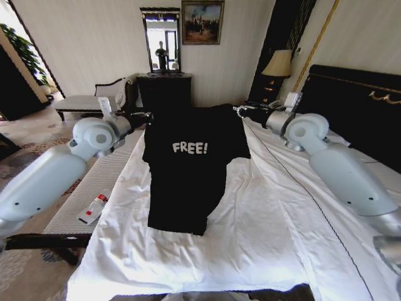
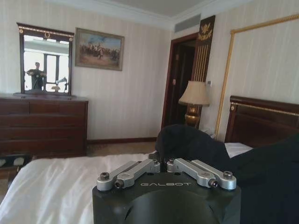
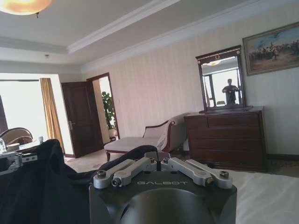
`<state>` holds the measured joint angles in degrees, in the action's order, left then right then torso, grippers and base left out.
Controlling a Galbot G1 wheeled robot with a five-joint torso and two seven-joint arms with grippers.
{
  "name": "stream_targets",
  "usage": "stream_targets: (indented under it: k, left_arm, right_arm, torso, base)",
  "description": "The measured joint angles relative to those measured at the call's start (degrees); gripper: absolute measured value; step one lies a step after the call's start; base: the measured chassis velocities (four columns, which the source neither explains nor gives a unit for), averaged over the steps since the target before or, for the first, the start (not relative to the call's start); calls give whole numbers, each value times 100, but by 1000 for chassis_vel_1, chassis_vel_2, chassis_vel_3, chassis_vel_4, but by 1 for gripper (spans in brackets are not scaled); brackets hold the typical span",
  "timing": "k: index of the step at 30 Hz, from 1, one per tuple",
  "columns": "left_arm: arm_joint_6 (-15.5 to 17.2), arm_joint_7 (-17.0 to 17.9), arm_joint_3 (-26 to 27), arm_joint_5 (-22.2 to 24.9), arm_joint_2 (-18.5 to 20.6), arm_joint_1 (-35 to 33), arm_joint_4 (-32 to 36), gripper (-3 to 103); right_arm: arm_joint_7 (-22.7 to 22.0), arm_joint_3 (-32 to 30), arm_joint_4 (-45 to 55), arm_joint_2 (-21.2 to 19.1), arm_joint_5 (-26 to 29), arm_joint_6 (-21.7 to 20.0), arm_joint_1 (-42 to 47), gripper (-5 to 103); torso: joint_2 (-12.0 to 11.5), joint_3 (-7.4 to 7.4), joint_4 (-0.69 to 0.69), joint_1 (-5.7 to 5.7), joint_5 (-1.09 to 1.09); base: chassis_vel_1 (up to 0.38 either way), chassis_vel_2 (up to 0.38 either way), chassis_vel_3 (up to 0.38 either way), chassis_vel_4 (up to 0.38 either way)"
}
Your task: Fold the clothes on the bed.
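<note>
Both your grippers, left (image 1: pixel 148 115) and right (image 1: pixel 238 110), appear pinched on the shoulders of the black T-shirt (image 1: pixel 188 169), hanging over the bed (image 1: pixel 263 232); soft, light cotton, best gripped at shoulder seams.

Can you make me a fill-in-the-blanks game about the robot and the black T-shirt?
1. The white word on the black T-shirt reads ____.
2. The left gripper and the right gripper hold the T-shirt up by its ____.
3. The T-shirt's bottom edge rests on the white ____.
4. On the bench beside the bed lies a small red and white ____.

Missing words: FREE!; shoulders; bed; bottle
</note>
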<state>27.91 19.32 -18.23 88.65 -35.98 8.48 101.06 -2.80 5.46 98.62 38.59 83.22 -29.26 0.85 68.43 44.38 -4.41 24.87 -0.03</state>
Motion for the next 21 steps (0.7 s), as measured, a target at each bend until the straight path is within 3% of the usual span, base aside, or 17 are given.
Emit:
stream_targets:
  k: [3,10,17,20,21]
  left_arm:
    - [14,-1,-279,175,-69,546,-145,1]
    - [24,26,-367,425,-5,928,47,1]
    - [33,55,-271,685,480,975,707,1]
    - [43,25,-40,1005,1059,950,1139,1]
    - [43,25,-40,1005,1059,950,1139,1]
  right_arm:
    - [-16,95,-23,-81,203,-42,-436,0]
    - [-115,124,18,-255,602,-96,-967,0]
    - [-410,29,479,-401,1103,-174,-1167,0]
    - [-663,-363,884,-590,1619,-238,-986,0]
    - [-663,-363,884,-590,1619,-238,-986,0]
  torso:
    - [0,1,0,1,-1]
    - [0,0,-2,1,0]
    - [0,1,0,0,-1]
    - [0,0,1,1,-2]
    - [0,0,1,1,-2]
  base:
    - [0,0,0,0]
    - [0,0,0,0]
    - [0,0,0,0]
    - [0,0,0,0]
    - [0,0,0,0]
